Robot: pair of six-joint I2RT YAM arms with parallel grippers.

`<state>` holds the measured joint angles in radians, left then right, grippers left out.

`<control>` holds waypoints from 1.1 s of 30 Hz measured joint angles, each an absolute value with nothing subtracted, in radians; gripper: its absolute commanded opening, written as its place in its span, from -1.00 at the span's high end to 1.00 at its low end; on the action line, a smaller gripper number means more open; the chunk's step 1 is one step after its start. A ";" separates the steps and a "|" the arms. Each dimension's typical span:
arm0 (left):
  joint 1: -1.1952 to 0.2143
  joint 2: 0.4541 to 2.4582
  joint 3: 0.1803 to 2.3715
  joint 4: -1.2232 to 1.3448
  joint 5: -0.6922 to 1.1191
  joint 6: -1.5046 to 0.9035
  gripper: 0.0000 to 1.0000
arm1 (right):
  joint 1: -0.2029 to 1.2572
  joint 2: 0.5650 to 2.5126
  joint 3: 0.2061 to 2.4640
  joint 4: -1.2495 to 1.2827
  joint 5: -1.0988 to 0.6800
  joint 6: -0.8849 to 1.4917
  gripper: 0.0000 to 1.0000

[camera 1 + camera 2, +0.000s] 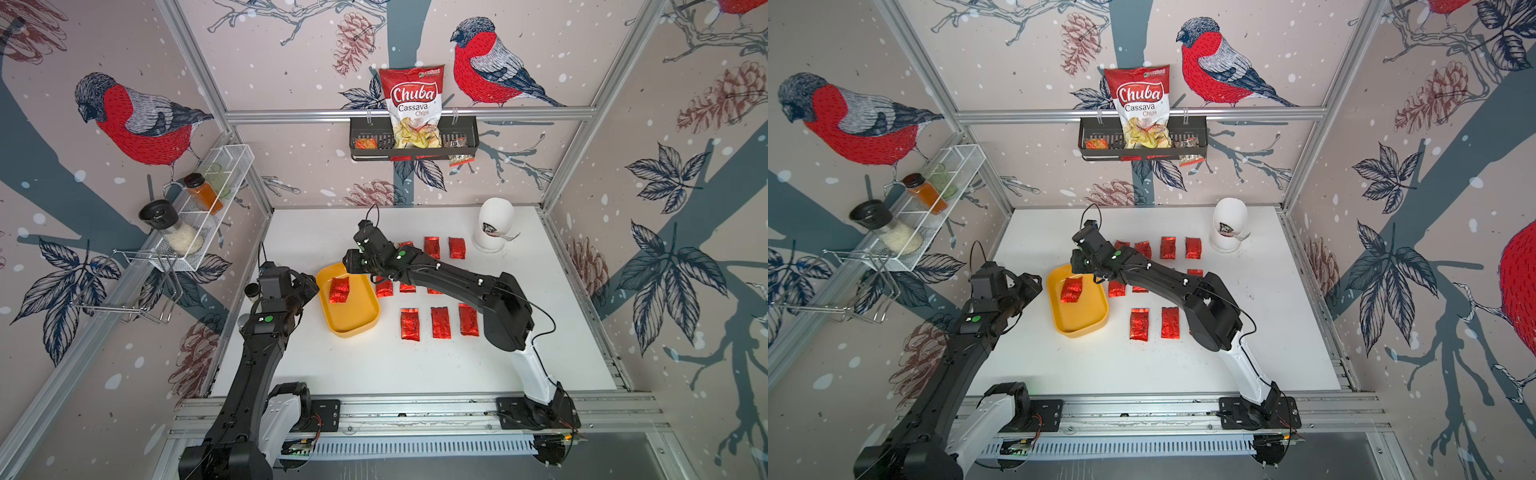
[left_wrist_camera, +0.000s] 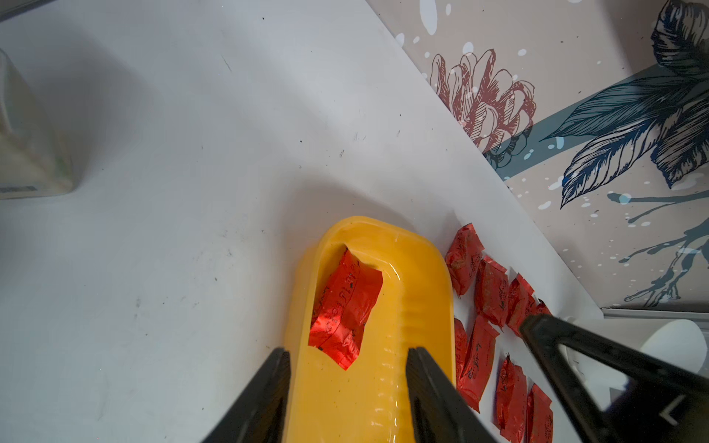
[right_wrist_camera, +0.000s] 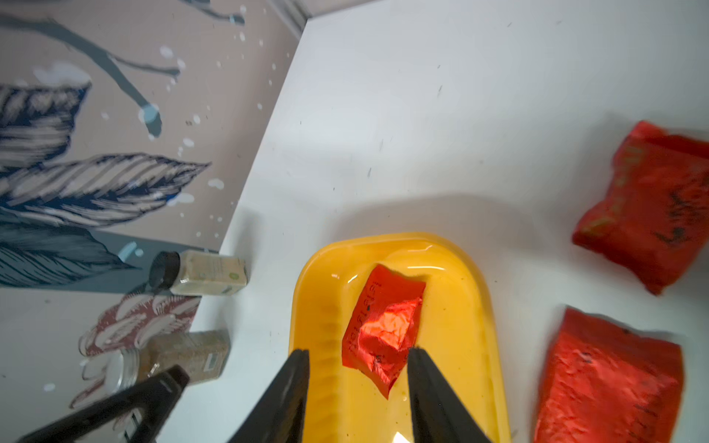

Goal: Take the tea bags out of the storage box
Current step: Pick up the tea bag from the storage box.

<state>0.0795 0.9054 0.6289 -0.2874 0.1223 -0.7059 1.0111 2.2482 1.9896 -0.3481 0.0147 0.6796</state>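
Scuffed white tabletop [image 1: 374,374], bird-and-pinecone wallpapered walls [image 1: 291,62], shallow mustard-yellow plastic storage box [image 1: 357,320] holding one shiny red foil tea bag [image 1: 340,290], left gripper [image 2: 347,351] jaws spread, right gripper [image 3: 358,351] jaws spread.

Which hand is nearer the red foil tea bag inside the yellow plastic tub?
Right, narrowly: right hand open over the red foil tea bag; left hand at the rim of the yellow plastic tub.

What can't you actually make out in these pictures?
- Middle-row tea bags: in both top views the right arm covers part of the row, so no count.
- Print on the tea bag in the storage box: right wrist view, blurred.
- Packets in the black basket: top views, too small.
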 measured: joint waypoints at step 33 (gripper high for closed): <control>0.121 1.033 0.407 -0.068 0.289 -0.704 0.18 | 1.035 2.591 2.212 -0.400 -0.085 0.760 0.47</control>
<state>0.1211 1.0328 0.4068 -0.0685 0.2886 -0.7036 1.0351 2.5908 2.2124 -0.3996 -0.0849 0.7601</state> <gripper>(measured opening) 0.412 0.349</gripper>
